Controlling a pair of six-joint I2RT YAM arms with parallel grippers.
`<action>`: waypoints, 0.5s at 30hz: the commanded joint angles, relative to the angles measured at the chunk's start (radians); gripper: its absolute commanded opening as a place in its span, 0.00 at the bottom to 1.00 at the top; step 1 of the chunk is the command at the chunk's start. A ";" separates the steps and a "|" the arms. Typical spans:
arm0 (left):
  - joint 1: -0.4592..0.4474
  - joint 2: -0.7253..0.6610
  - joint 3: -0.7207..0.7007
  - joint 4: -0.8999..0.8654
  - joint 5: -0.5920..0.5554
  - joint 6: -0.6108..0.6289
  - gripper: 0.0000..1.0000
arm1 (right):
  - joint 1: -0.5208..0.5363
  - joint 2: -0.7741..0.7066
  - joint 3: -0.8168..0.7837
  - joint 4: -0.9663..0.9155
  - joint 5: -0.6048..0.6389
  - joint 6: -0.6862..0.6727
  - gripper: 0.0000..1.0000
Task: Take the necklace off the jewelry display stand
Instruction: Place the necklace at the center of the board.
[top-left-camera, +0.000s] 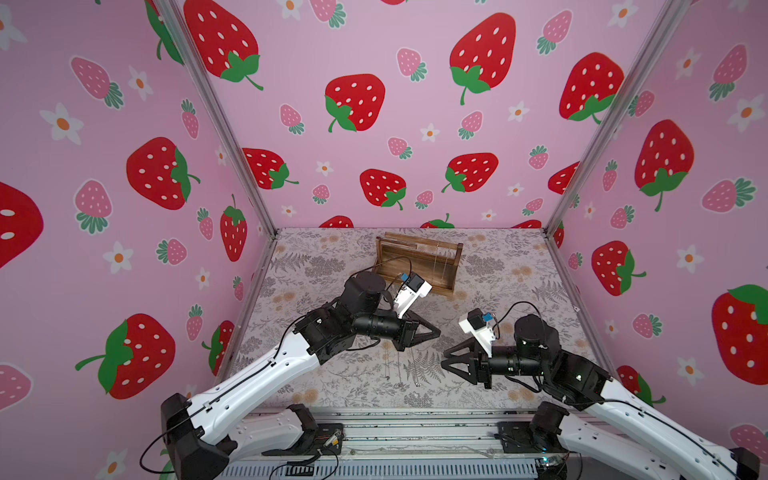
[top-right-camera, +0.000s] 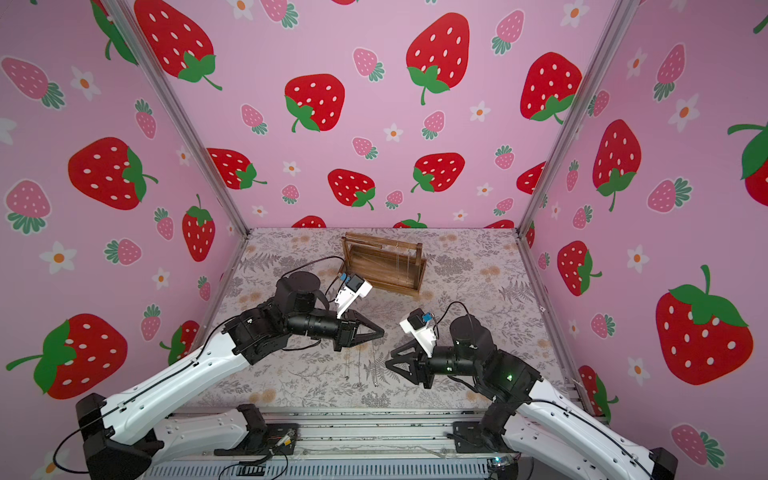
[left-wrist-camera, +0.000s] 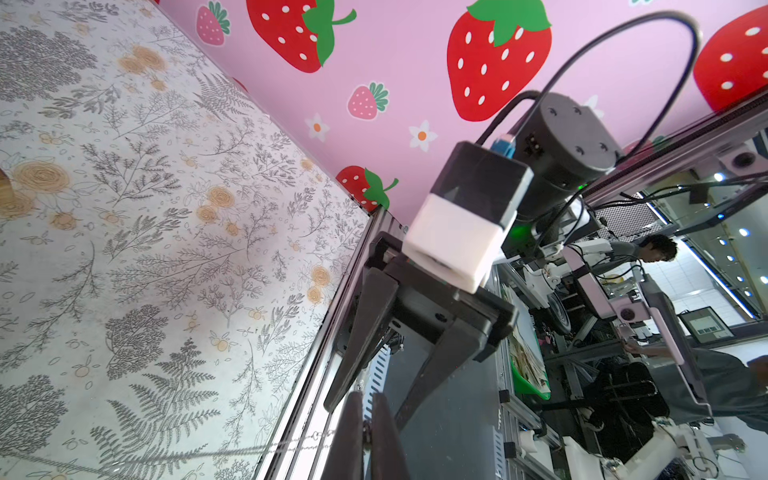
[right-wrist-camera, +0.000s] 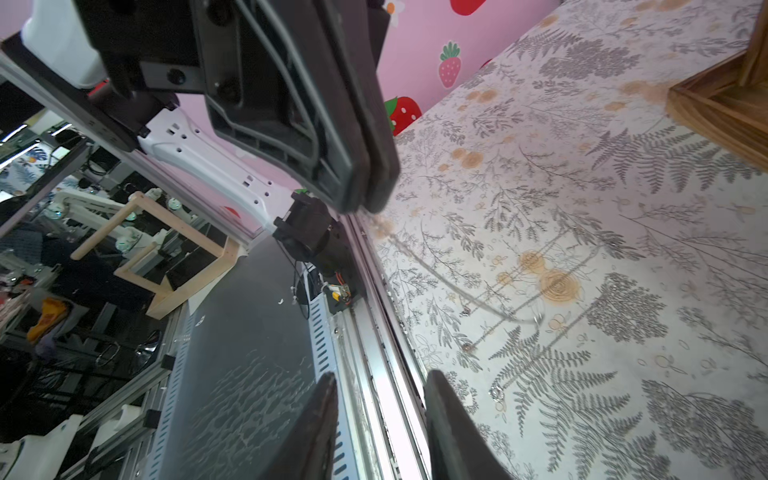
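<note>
The brown wooden jewelry display stand (top-left-camera: 415, 259) (top-right-camera: 382, 262) stands at the back of the floral mat, with thin strands still hanging from its top bars. One of its corners shows in the right wrist view (right-wrist-camera: 723, 108). My left gripper (top-left-camera: 438, 332) (top-right-camera: 382, 332) (left-wrist-camera: 368, 399) is shut on the necklace (left-wrist-camera: 291, 444), a thin silver chain. The chain runs from the left gripper's tips (right-wrist-camera: 368, 203) down in a curve onto the mat (right-wrist-camera: 457, 286). My right gripper (top-left-camera: 444, 360) (top-right-camera: 389, 360) (right-wrist-camera: 381, 376) faces the left one, a little apart, open and holding nothing.
Other thin chains and small rings (right-wrist-camera: 494, 390) lie on the mat below the two grippers. Pink strawberry walls close in three sides. A metal rail (top-left-camera: 415, 419) runs along the front edge of the mat.
</note>
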 joint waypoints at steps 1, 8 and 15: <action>-0.015 0.000 0.002 0.048 0.004 -0.020 0.00 | 0.027 0.007 0.008 0.061 -0.036 -0.011 0.37; -0.060 0.014 0.017 0.058 0.003 -0.029 0.00 | 0.046 -0.040 0.011 0.039 0.022 -0.022 0.36; -0.103 0.031 0.035 0.040 -0.017 -0.016 0.00 | 0.049 -0.061 0.023 0.023 0.015 -0.008 0.34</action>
